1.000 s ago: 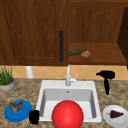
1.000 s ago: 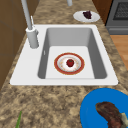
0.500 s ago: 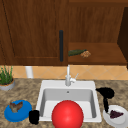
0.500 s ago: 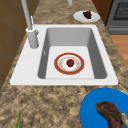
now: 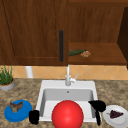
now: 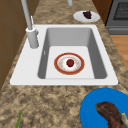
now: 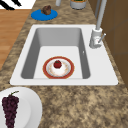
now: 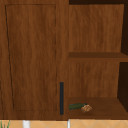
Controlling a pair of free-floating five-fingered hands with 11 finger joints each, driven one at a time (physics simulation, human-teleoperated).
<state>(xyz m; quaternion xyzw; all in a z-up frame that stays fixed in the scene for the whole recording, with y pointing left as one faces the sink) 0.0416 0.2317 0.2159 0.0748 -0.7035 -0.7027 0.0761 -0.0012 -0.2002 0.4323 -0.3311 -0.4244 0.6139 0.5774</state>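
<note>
1. The right black hand (image 5: 98,106) hangs over the right rim of the white rectangular sink (image 5: 50,84), near its front right corner. I cannot tell how far it is open; it seems to have hold of nothing.
2. Nearest to it is the round white plate (image 5: 112,121) carrying a bunch of dark purple grapes (image 5: 115,114). The plate lies just beside the hand, on the speckled brown stone counter (image 5: 110,92) at its front edge, right of the sink.
3. The left black hand (image 5: 34,116) hovers at the sink's front left corner, just beside the round blue plate (image 5: 10,115) with a brown lump of food (image 5: 15,106). Its state too cannot be read.
4. In the basin, about midway between its front and back walls, lies a red-rimmed round plate (image 6: 57,63) with a small red fruit (image 6: 70,62) at its middle.
5. As a judgement, the step in hand is an approach: the right hand is close to the grape plate but not on it.
6. A grasp there would call for the hand to come down and rightwards past the sink's rim, then close on the plate's near edge or on the grapes without tipping the plate off the counter's front edge.
</note>
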